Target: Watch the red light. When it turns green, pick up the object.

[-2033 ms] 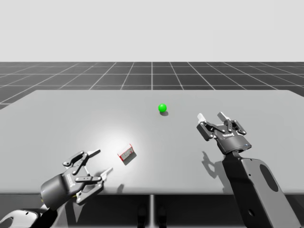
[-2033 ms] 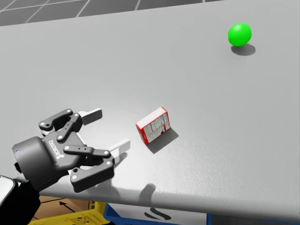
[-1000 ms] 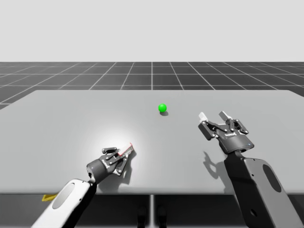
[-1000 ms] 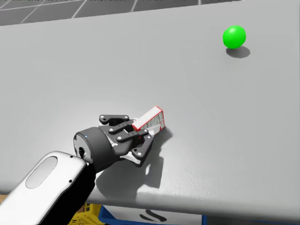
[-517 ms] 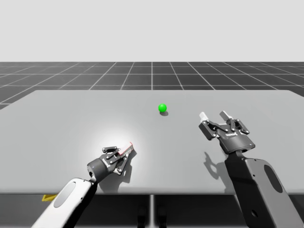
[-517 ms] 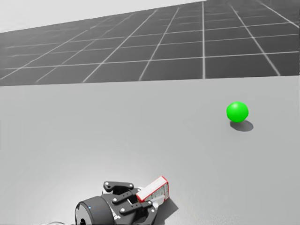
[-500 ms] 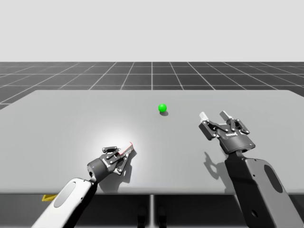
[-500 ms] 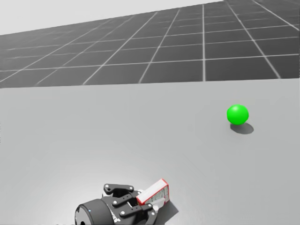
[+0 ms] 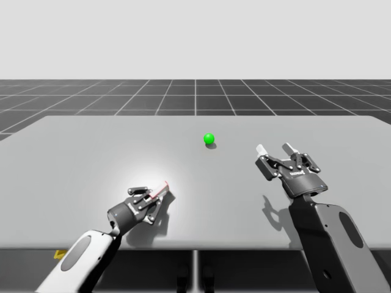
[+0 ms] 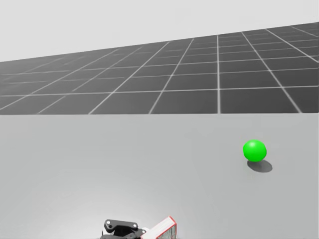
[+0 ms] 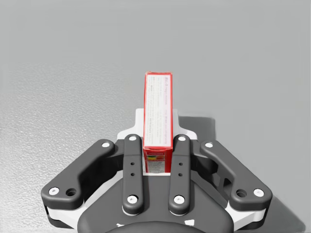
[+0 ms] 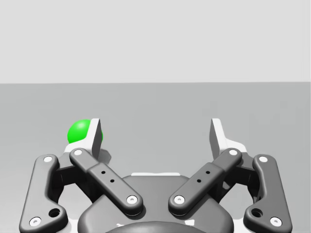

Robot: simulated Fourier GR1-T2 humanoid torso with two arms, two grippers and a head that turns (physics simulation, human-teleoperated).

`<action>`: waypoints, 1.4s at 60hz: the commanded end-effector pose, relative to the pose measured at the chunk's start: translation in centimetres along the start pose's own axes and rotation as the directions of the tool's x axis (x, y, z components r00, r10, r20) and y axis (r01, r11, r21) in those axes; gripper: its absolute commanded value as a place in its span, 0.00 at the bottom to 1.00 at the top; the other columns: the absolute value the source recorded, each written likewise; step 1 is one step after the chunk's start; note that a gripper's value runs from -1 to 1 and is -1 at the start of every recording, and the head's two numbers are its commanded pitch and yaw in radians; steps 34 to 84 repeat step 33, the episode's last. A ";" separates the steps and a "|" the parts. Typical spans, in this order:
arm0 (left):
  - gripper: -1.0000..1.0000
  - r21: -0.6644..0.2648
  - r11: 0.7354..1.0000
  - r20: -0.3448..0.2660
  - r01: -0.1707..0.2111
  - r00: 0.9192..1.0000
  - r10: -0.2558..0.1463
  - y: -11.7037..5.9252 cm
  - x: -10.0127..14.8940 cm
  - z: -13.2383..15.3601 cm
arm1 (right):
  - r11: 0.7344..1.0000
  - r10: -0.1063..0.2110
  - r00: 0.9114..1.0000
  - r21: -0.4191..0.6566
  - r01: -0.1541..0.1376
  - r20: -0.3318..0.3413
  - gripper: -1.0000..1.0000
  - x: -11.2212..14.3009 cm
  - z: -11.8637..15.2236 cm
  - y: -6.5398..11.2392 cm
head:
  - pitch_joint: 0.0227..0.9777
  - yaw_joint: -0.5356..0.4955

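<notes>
Starting at the left, well to the left of the green light [image 9: 209, 138] and nearer us than it, our left tool [image 9: 154, 196] is clenched on the red box [image 11: 158, 111], one finger against each broad face. The box's long axis runs straight out along the tool: its near end sits between the fingers and the rest juts ahead, pointing roughly toward the light. We cannot tell whether it is clear of the table [image 9: 73, 152]. With the light green, we judge that the coming move is a plain lift, and the overhanging length could tip the box in the grip. To the right of the light, our right tool [image 9: 274, 149] hangs released, fingers spread.
</notes>
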 end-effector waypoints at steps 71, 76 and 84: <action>1.00 0.146 0.967 0.282 0.210 0.928 -0.244 2.9 16.6 5.7 | 1.000 -0.011 1.000 0.000 0.011 0.000 0.00 0.1 -0.1 -0.1 | 0.46 0.76; 1.00 0.146 0.967 0.282 0.210 0.928 -0.244 2.9 16.6 5.7 | 1.000 -0.011 1.000 0.000 0.011 0.000 0.00 0.1 -0.1 -0.1 | 0.46 0.76; 1.00 0.146 0.967 0.282 0.210 0.928 -0.244 2.9 16.6 5.7 | 1.000 -0.011 1.000 0.000 0.011 0.000 0.00 0.1 -0.1 -0.1 | 0.46 0.76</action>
